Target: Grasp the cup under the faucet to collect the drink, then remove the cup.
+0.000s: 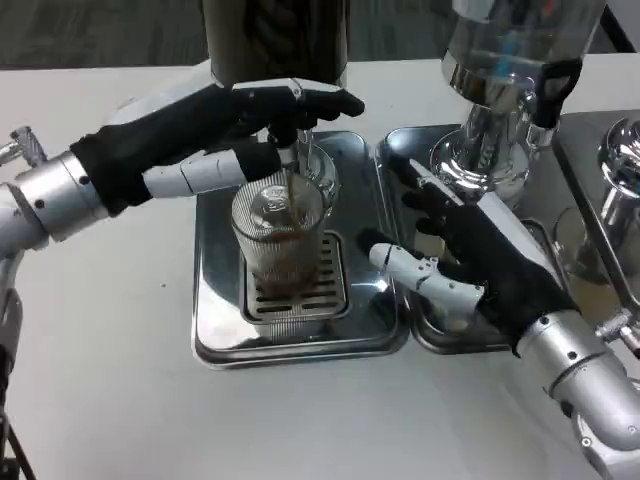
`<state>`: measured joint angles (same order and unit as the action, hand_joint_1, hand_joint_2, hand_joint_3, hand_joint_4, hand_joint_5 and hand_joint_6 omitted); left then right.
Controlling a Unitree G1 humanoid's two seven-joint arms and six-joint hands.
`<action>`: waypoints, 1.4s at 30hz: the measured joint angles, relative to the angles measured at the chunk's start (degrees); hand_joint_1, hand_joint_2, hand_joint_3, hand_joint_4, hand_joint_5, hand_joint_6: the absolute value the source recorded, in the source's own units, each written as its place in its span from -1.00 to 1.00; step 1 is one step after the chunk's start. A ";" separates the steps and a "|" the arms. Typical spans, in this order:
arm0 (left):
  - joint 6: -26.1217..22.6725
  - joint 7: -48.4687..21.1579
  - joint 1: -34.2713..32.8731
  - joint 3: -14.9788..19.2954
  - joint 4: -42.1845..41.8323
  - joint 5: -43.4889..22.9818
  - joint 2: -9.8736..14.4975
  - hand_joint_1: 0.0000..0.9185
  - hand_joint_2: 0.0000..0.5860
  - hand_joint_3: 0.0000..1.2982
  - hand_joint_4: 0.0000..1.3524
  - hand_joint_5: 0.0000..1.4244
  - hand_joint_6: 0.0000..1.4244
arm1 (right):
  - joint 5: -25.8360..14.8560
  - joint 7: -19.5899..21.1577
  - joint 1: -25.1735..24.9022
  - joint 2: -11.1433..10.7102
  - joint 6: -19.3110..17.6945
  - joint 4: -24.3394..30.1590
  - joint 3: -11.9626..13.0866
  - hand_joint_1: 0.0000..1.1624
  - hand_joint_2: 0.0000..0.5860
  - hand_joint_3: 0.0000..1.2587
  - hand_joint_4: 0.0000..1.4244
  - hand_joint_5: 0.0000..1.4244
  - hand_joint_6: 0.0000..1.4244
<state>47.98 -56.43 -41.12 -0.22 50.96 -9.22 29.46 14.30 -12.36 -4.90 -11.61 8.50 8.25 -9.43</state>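
White tabletop (110, 400) spreads across the scene, with grey carpet showing beyond its far edge, and two steel drip trays sit side by side on it. On the left tray (215, 330) a ribbed clear cup (283, 255) stands upright on the slotted grate (297, 293), directly under the faucet (287, 150) of a dark dispenser (275, 40); a thin brown stream falls into the cup, which holds brown drink partway up. The left hand (225, 135) reaches in from the left at faucet height, its fingers wrapped around the faucet area just above the cup's rim (whether they press a lever I cannot tell). The right hand (470, 255) lies over the right tray (400, 150), palm down, fingers spread and holding nothing, its thumb pointing toward the cup but apart from it. Behind this hand stands a second dispenser (505, 60) with a clear tank and a chrome base, and a further chrome stand (622, 180) appears at the right edge
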 measured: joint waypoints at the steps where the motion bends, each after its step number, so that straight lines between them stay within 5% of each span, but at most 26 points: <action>1: 0.00 0.06 0.01 -0.12 -0.04 -0.01 0.04 -1.00 -0.84 -0.63 -0.80 -0.80 -0.76 | -0.14 0.00 -0.37 0.10 0.00 -0.60 -0.05 -0.14 -0.13 -0.94 -0.98 -0.93 -0.87; 42: 0.12 1.25 0.92 -0.72 -1.57 -0.08 0.83 -1.00 -0.84 -0.63 -0.77 -0.80 -0.75 | -2.64 -0.09 -12.04 3.49 -1.38 -15.36 -1.54 -0.14 -0.09 -0.88 -0.95 -0.90 -0.85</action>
<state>48.10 -55.18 -40.20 -0.94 49.39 -9.30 30.29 11.66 -12.45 -16.94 -8.11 7.11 -7.11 -10.96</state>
